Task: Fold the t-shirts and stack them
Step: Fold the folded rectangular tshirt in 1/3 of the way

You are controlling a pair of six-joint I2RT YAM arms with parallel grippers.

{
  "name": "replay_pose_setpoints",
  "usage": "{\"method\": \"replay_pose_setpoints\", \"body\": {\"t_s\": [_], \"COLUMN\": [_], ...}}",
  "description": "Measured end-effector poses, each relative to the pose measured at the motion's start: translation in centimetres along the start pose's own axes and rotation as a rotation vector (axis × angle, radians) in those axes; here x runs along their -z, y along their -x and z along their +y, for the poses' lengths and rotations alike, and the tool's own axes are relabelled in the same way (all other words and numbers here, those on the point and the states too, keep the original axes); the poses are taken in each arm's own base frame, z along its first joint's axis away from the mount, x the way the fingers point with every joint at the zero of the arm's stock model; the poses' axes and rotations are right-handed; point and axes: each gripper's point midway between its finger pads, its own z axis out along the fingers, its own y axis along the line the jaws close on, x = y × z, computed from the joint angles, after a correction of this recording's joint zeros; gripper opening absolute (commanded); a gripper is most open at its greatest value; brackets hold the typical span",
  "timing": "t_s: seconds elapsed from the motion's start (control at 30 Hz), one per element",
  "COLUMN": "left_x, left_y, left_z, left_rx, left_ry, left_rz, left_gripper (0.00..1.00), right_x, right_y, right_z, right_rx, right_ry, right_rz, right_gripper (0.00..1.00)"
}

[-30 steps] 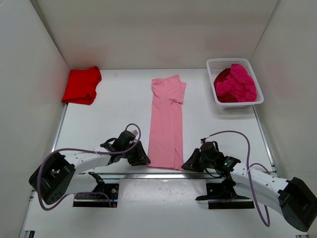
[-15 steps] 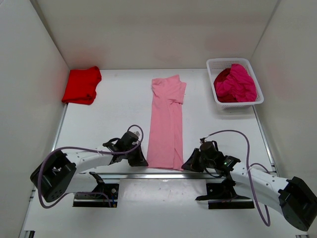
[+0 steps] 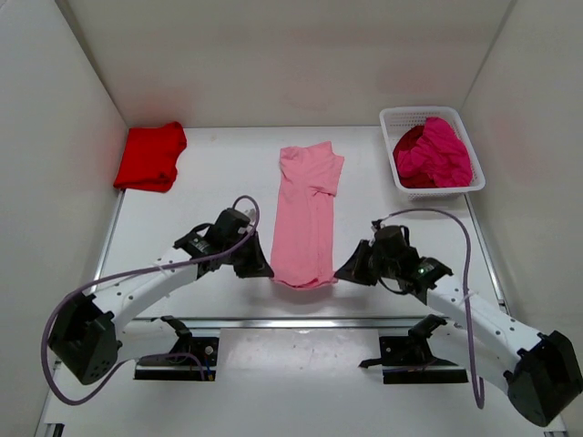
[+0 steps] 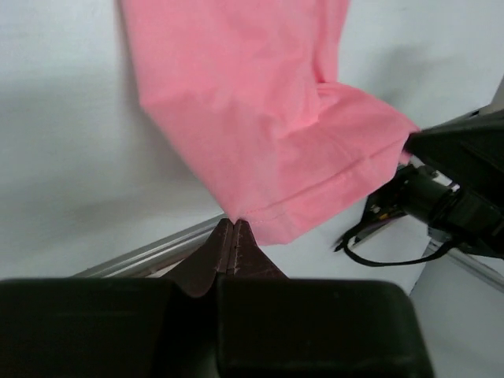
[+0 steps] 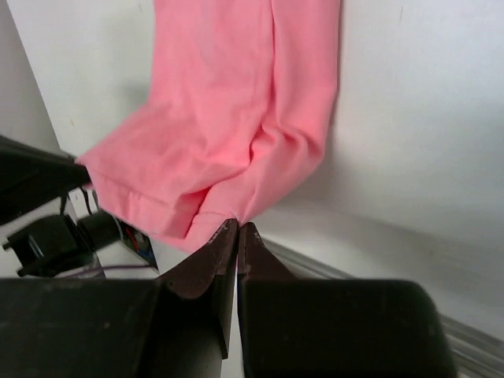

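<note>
A light pink t-shirt (image 3: 305, 214) lies as a long strip down the middle of the table. Its near hem is lifted off the table and sags between my two grippers. My left gripper (image 3: 262, 272) is shut on the hem's left corner (image 4: 240, 216). On the other side, my right gripper (image 3: 343, 273) is shut on the hem's right corner (image 5: 236, 219). A bright red t-shirt (image 3: 150, 157) lies folded at the far left. Deep magenta t-shirts (image 3: 434, 153) are bunched in the white mesh basket (image 3: 399, 180).
White walls close in the table on the left, back and right. A metal rail (image 3: 301, 321) runs along the near edge, with the arm bases below it. Purple cables loop over both arms.
The left gripper has shut on the pink hem. Both grippers have moved away from the near edge and up, carrying the hem with them, so the shirt's near end now curls over.
</note>
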Motion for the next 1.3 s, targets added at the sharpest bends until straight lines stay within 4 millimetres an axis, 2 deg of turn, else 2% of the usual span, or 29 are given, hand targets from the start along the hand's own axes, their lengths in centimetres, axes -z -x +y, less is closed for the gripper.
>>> {"method": "replay_pose_setpoints", "body": {"t_s": [0.07,0.2,0.43,0.53,0.67,0.8,1.03,1.13,1.2,1.23,1.27,1.3], "left_x": [0.1,-0.3,-3.0,-4.5,-6.3,-7.9,-10.2,-10.7,-10.9,-11.0,-10.9,-10.8], "left_y": [1.5,5.3,13.9,16.9,20.1,22.6,23.6,24.3,25.2,25.7,26.2,26.5], "left_z": [-0.9,-1.3,-3.0,-2.7,-2.3,-1.8,0.8,1.1,0.7,0.6,0.4,0.3], "left_rx": [-0.006,0.004,-0.019,-0.013,-0.011,-0.020,0.003,0.008,0.003,0.000,0.001,-0.005], "left_ry": [-0.008,0.035,0.095,0.127,0.163,0.201,0.266,0.273,0.265,0.261,0.254,0.250], "left_rz": [-0.019,-0.053,-0.142,-0.163,-0.182,-0.197,-0.171,-0.172,-0.186,-0.193,-0.206,-0.214], "left_gripper": [0.00,0.00,0.00,0.00,0.00,0.00,0.03,0.16,0.38,0.46,0.61,0.70], "right_x": [0.1,0.2,-1.6,-2.5,-4.2,-6.6,-9.9,-10.5,-10.9,-11.0,-11.1,-11.3], "right_y": [2.3,7.5,17.0,19.6,22.0,22.8,24.2,25.5,26.5,26.8,27.1,27.4], "right_z": [0.7,1.6,2.8,2.9,2.2,0.8,-0.9,-0.8,-0.6,-0.5,-0.4,-0.3], "right_rx": [0.008,0.028,0.106,0.122,0.128,0.121,0.104,0.107,0.110,0.111,0.114,0.119], "right_ry": [-0.005,-0.026,-0.083,-0.088,-0.105,-0.130,-0.147,-0.141,-0.137,-0.136,-0.133,-0.132], "right_rz": [-0.028,-0.082,-0.149,-0.168,-0.167,-0.132,-0.078,-0.087,-0.098,-0.102,-0.104,-0.108], "right_gripper": [0.00,0.00,0.00,0.00,0.00,0.01,0.01,0.00,0.05,0.12,0.16,0.24]}}
